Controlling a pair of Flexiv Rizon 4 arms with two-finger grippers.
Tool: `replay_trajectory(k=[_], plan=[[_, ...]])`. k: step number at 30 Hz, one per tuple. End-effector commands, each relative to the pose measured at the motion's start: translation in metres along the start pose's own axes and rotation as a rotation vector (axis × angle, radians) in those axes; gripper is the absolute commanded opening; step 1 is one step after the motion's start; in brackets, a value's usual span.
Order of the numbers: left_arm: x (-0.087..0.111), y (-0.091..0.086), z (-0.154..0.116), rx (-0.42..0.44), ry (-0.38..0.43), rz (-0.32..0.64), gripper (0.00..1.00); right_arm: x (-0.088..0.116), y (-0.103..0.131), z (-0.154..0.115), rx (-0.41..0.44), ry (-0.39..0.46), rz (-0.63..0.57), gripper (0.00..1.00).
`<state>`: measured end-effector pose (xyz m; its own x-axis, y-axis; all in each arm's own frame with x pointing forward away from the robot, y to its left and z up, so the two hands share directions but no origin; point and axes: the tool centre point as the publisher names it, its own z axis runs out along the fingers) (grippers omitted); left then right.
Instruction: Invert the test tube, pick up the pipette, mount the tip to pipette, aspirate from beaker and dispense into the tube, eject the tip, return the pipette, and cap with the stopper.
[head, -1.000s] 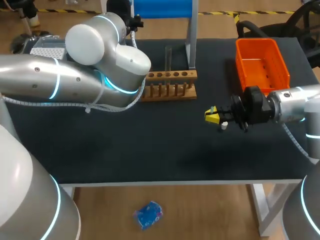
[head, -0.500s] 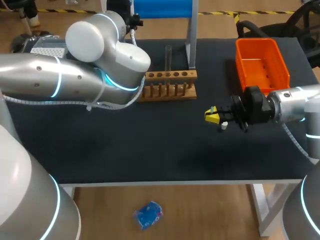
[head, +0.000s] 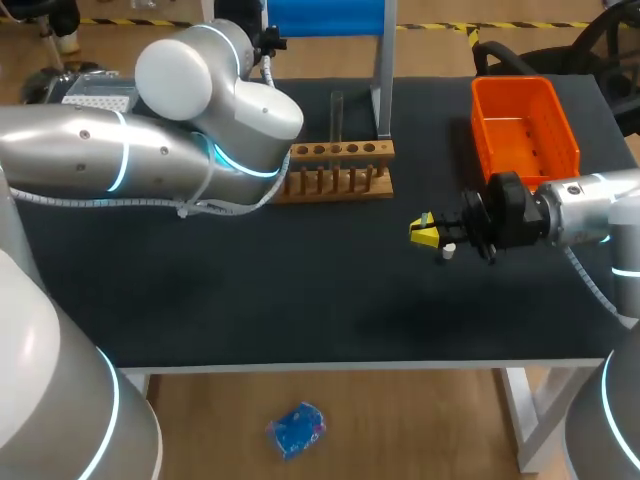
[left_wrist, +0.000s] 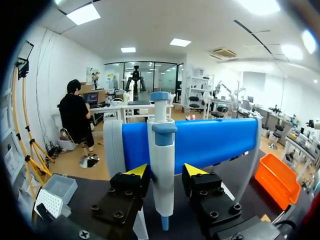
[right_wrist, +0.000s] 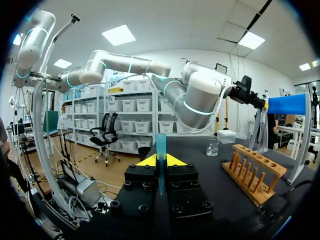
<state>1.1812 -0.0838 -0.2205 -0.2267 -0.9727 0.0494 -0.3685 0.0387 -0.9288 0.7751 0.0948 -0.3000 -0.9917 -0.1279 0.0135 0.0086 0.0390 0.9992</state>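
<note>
one pipette (left_wrist: 161, 165) between parted l fingers (left_wrist: 137, 171) — r fingers (right_wrist: 146, 161) clamped on pipette tip (right_wrist: 160, 145).

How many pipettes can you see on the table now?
1. The pipette hangs on the blue stand at the back edge of the table, between the open fingers of the left gripper. The left arm hides part of the table, so another could be hidden.
</note>
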Motion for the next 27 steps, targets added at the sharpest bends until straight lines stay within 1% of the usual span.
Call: replay_trajectory(k=[1, 5, 18, 25, 26, 27], plan=[[0.0022, 0.0016, 0.0074, 0.003, -0.01, 0.001, 0.42, 0.0, -0.0004, -0.0003, 0.001, 0.002, -0.001, 0.0], [0.0017, 0.0019, 0.0098, 0.005, -0.018, -0.006, 0.42, 0.0, -0.0004, -0.0003, 0.001, 0.002, -0.001, 0.0], [-0.0004, 0.0024, 0.0147, 0.006, -0.048, -0.016, 0.37, 0.0, -0.0004, -0.0003, 0.001, 0.002, -0.001, 0.0], [-0.0002, 0.0034, 0.0162, 0.006, -0.063, -0.024, 0.32, 0.0, -0.0004, -0.0003, 0.001, 0.002, -0.001, 0.0], [-0.0001, 0.0034, 0.0163, 0.007, -0.066, -0.024, 0.28, 0.0, -0.0004, -0.0003, 0.001, 0.002, -0.001, 0.0], [-0.0001, 0.0034, 0.0164, 0.007, -0.067, -0.026, 0.22, 0.0, -0.0004, -0.0003, 0.001, 0.002, -0.001, 0.0]])
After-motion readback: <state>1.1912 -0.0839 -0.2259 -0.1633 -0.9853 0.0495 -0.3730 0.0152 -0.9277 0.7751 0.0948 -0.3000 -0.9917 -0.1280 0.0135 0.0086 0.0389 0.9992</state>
